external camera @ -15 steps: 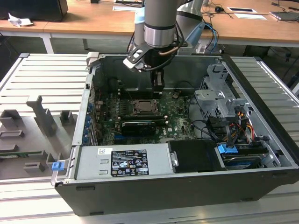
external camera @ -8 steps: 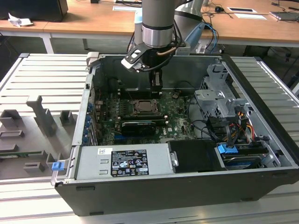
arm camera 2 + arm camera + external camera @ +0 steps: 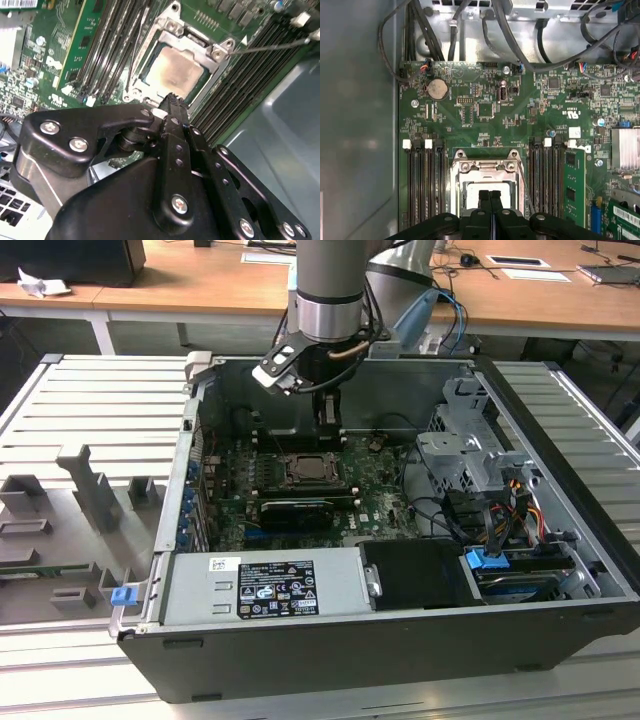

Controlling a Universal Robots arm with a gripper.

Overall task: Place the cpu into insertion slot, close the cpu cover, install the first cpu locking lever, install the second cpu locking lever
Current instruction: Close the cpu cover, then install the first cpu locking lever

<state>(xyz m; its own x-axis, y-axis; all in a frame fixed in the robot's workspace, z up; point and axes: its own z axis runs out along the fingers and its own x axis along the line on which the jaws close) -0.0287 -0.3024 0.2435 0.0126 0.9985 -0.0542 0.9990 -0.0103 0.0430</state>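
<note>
**Item:** end effector [image 3: 490, 196], seen in the first wrist view. Its two black fingers are pressed together with nothing between them. In the second wrist view the end effector [image 3: 173, 98] has its tip low over one edge of the socket. I cannot tell whether it touches.

**Item:** cpu [image 3: 175, 72]. The pale square lies flat inside the insertion slot [image 3: 485, 166] on the green motherboard [image 3: 485, 110], between two banks of black memory slots [image 3: 422, 185].

**Item:** cpu cover [image 3: 147, 57]. The silvery frame lies down around the cpu, which shows through its window.

**Item:** locking lever [image 3: 270, 47]. This thin wire runs out from a socket corner across the memory slots and appears unlatched.

**Housing:** open computer case [image 3: 560, 440], lying on its side on a slatted desk [image 3: 90, 400].

**Step in hand, as judged:** placing and cover-closing look done, so the work stands at the first locking lever.

**Requirement, as judged:** the closed tip must sit squarely on the thin wire, because it can slip off sideways. It must also keep clear of the cover and the neighbouring memory slots.
</note>
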